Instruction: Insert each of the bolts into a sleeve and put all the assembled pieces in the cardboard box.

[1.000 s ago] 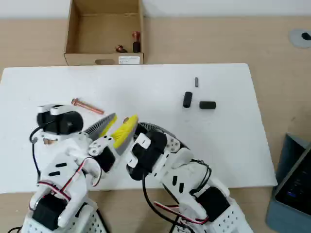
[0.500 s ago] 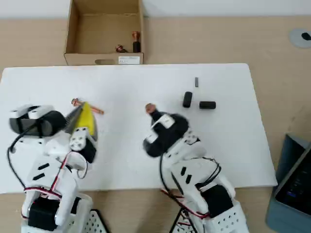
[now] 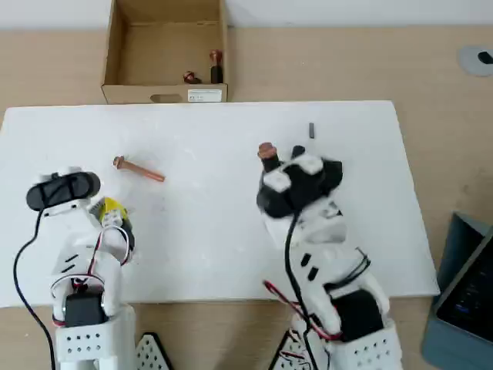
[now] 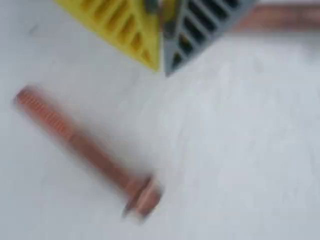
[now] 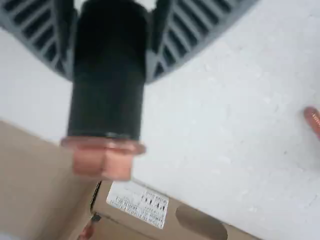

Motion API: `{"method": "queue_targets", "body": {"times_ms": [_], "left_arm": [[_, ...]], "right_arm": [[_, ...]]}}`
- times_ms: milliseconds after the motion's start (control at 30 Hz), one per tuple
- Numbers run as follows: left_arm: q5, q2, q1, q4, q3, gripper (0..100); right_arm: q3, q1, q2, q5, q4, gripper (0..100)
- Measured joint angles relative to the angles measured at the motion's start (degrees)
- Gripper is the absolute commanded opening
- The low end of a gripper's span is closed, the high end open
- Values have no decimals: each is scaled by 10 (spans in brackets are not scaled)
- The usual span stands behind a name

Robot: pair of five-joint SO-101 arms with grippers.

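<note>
The right gripper (image 5: pixel 110 47) clamps a black cylindrical sleeve (image 5: pixel 107 95) with a copper hex-head bolt (image 5: pixel 102 160) seated in it. It is held above the white counter (image 3: pixel 200 231), short of the brown cardboard box (image 3: pixel 112 54). The left gripper (image 4: pixel 162 55), closed on nothing, is near a loose copper bolt (image 4: pixel 85 150) lying on the counter.

**Your wooden table (image 3: pixel 447 116), with a white sheet (image 3: pixel 231 231) spread over the middle of the frame.**

On the sheet's left half you have one copper bolt (image 3: pixel 139 169) lying flat and slightly slanted, its head toward the left edge. A small dark piece (image 3: pixel 311 130) sits near the sheet's upper right. The cardboard box (image 3: pixel 112 54) stands open on bare wood at the upper left, its front wall just against the sheet's far edge. A grey disc (image 3: pixel 474 59) rests in the upper right corner, a grey case (image 3: pixel 462 308) at the lower right edge.
</note>
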Motion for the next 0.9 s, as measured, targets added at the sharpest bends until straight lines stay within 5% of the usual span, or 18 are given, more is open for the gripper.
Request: {"method": "queue_targets", "body": {"times_ms": [900], "left_arm": [[0,1,0,26,4,2]], "right_arm": [[-838,0,1027,-6,-121,9]]}}
